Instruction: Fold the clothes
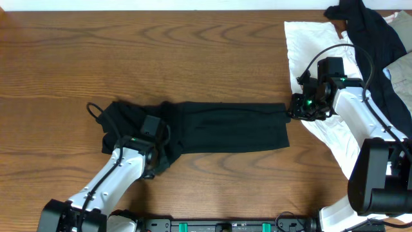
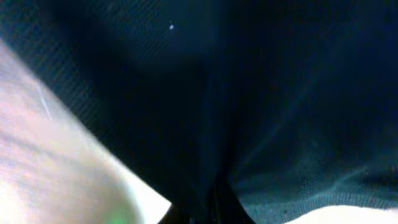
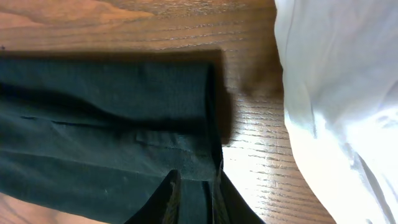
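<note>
A large wrinkled white cloth (image 1: 309,45) covers the brown wooden table's (image 1: 161,58) right edge, with a crumpled black garment (image 1: 370,32) on top.

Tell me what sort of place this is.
Probably a robotics lab bench for laundry folding: a wooden table, left arm and right arm, a black shirt stretched between them, white cloth beside.

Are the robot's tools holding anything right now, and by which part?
Only the left tool holds the folded black shirt: the right tool is part open and empty over its right end, the left tool is closed on bunched fabric near its left end.
</note>
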`<state>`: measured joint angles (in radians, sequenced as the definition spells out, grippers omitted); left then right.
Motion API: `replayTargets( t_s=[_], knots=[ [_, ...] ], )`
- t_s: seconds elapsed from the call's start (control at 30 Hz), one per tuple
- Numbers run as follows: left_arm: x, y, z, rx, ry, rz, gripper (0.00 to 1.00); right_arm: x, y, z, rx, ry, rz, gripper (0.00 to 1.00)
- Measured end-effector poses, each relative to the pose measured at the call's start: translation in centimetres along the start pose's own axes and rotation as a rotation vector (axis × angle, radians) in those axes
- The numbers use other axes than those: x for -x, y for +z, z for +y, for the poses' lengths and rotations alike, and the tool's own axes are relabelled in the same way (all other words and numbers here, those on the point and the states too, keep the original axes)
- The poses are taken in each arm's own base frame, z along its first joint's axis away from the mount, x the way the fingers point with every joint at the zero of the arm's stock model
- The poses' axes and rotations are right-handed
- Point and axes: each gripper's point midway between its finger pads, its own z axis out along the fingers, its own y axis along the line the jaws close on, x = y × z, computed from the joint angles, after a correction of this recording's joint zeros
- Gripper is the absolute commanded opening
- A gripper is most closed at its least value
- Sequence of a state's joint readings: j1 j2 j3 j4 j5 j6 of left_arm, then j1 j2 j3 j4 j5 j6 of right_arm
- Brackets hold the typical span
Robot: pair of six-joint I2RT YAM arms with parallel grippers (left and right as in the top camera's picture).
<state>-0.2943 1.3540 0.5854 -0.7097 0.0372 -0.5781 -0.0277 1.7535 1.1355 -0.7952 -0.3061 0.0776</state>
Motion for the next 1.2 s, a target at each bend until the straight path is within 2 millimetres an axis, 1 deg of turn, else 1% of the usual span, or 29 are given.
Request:
replayTargets(
  t_s=[0.1,0.17,0.27,0.37,0.47,0.57,0.73,0.8,0.9,0.93,0.97,1.0,1.03,1.1,1.13,1.2],
  knots=[
    [-1.0,-0.9,-0.6,-0.041,0.007,0.050,0.06,0.0,0.0,-0.1,-0.004,0.000,0.000,0.17],
    [-0.7,-2.1,-1.5,-0.095,0.015,0.038,0.06,0.0,0.0,-0.1,-0.006,0.000,-0.001,0.17],
    [0.9,-4.6,-3.5,-0.203,0.032,-0.042,0.06,0.0,0.0,-0.1,-0.008,0.000,-0.001,0.17],
    [2.9,-7.2,-5.5,-0.311,0.048,-0.158,0.06,0.0,0.0,-0.1,-0.008,0.000,-0.001,0.17],
    [4.5,-9.2,-6.8,-0.390,0.058,-0.252,0.06,0.0,0.0,-0.2,-0.009,0.000,-0.001,0.17],
    [5.0,-9.6,-7.2,-0.409,0.060,-0.279,0.07,0.0,0.0,-0.1,-0.008,0.000,0.000,0.17],
    [5.6,-9.4,-7.3,-0.403,0.057,-0.293,0.07,0.0,0.0,-0.2,-0.009,0.000,0.000,0.17],
    [6.3,-9.4,-7.6,-0.407,0.056,-0.316,0.07,0.0,0.0,-0.2,-0.009,0.000,0.000,0.17],
    [7.9,-9.6,-8.5,-0.427,0.055,-0.369,0.08,0.0,0.0,-0.2,-0.009,0.000,0.001,0.17],
    [8.4,-9.5,-8.8,-0.431,0.054,-0.384,0.10,-0.1,0.0,-0.2,-0.009,0.001,0.002,0.17],
    [8.9,-9.5,-9.1,-0.436,0.054,-0.402,0.17,-0.1,0.0,-0.2,-0.009,0.001,0.004,0.17],
    [9.6,-9.5,-9.4,-0.441,0.054,-0.420,0.29,-0.1,0.0,-0.2,-0.010,0.002,0.005,0.17],
    [10.0,-9.3,-9.7,-0.442,0.056,-0.431,0.38,-0.2,0.0,-0.2,-0.010,0.002,0.006,0.17],
    [10.9,-8.8,-10.2,-0.445,0.055,-0.445,0.51,-0.2,0.0,-0.2,-0.011,0.003,0.008,0.17],
    [11.4,-8.3,-10.5,-0.443,0.054,-0.449,0.54,-0.2,0.0,-0.2,-0.011,0.003,0.009,0.17],
    [12.0,-7.2,-10.9,-0.436,0.051,-0.443,0.56,-0.3,0.0,-0.2,-0.012,0.004,0.011,0.17]
  ],
)
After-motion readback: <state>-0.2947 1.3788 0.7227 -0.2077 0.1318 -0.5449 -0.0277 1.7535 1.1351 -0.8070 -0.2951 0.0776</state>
